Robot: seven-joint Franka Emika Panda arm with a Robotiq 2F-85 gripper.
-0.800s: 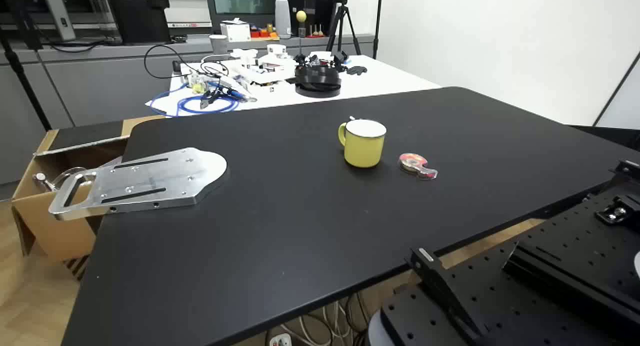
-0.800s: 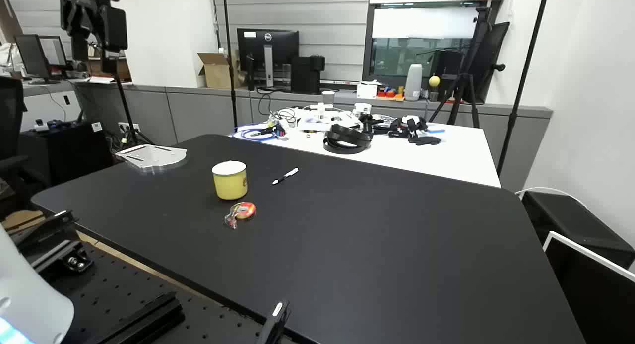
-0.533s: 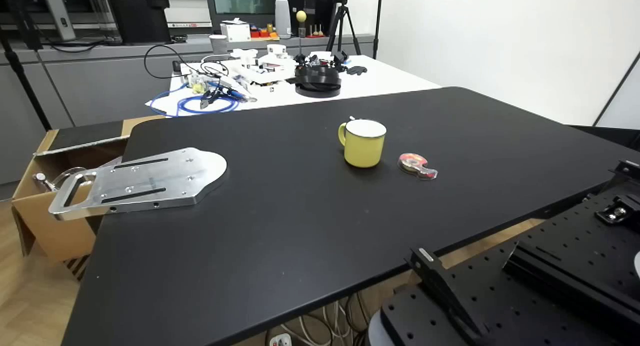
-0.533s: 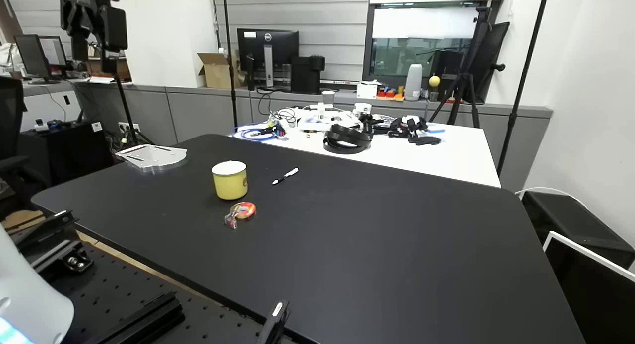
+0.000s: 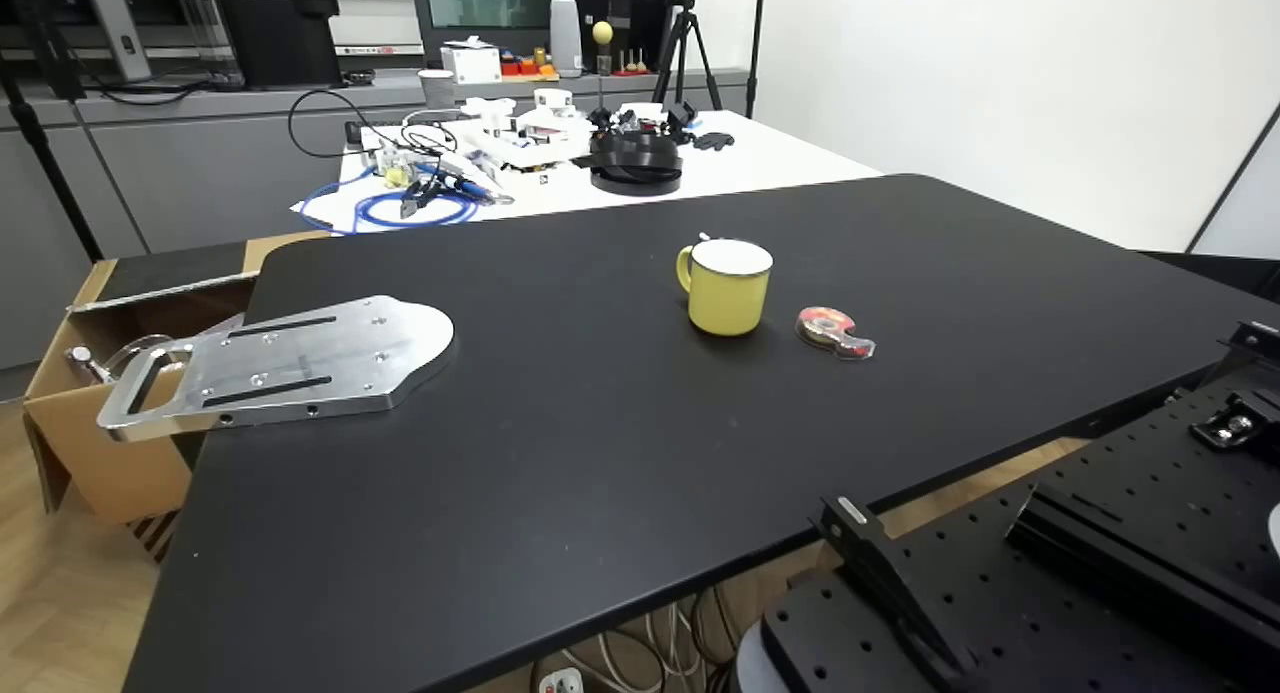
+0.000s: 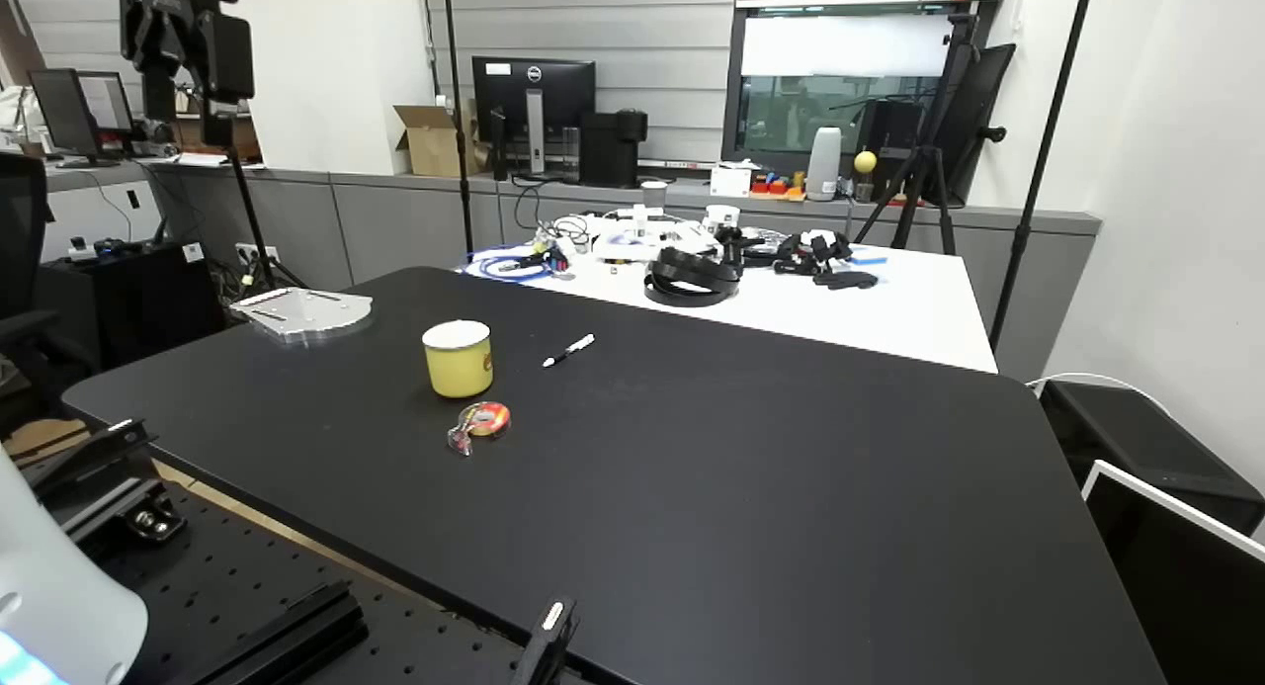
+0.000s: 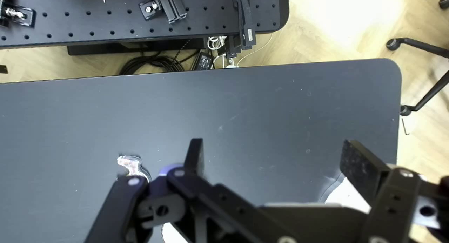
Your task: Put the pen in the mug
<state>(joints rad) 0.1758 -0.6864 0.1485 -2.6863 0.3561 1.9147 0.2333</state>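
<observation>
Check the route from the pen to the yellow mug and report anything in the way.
In an exterior view, nothing visible stands between the black-and-white pen and the yellow mug. The clear tape dispenser lies beside the mug, off that line.

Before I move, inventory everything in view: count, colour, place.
Black table: 1, black, centre of both exterior views
Mug: 1, yellow, pale inside, on black table
Pen: 1, black and white, beside the mug, apart
Tape dispenser: 1, clear, red-orange roll, near mug
Metal plate: 1, silver, overhanging black table's edge
White table: 1, white, beyond black table
Cables and parts: too many to count, mixed, on white table
Cardboard boxes: at least 2, brown, table end, back ledge
Monitors: several, black, background
Stands: several, black, background
Perforated base: 1, black, beside black table
Arm: 1, white, partly in view
Fingers: 2, black, apart, wrist view
</observation>
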